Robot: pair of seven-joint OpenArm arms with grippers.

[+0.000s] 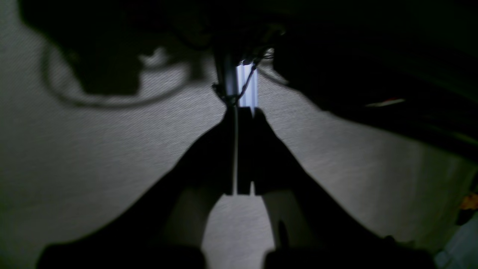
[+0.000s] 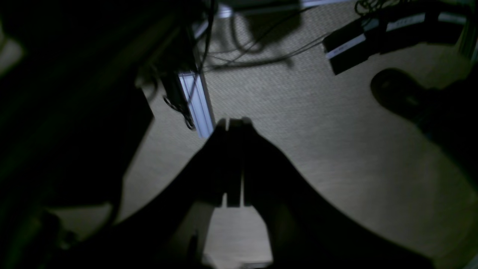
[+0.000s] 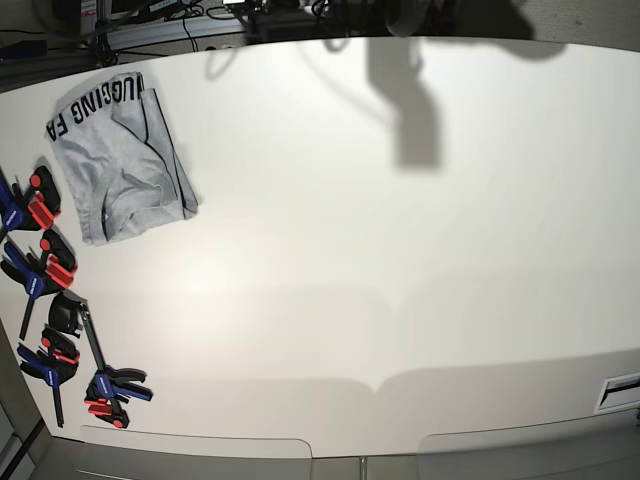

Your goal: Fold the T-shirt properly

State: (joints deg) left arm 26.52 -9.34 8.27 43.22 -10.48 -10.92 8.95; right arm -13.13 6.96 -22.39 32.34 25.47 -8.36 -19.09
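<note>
The T-shirt point(image 3: 120, 160) lies folded into a small grey bundle at the far left corner of the white table point(image 3: 400, 250), with black lettering and dark trim on top. Neither arm shows in the base view. In the left wrist view my left gripper point(image 1: 241, 112) is shut and empty, hanging over grey carpet off the table. In the right wrist view my right gripper point(image 2: 233, 122) is also shut and empty over the carpet. The T-shirt shows in neither wrist view.
Several red, blue and black clamps point(image 3: 50, 265) line the table's left edge, down to the front left point(image 3: 110, 388). Cables and gear run along the back edge. A metal frame post point(image 2: 198, 102) and a black box point(image 2: 347, 46) stand on the floor.
</note>
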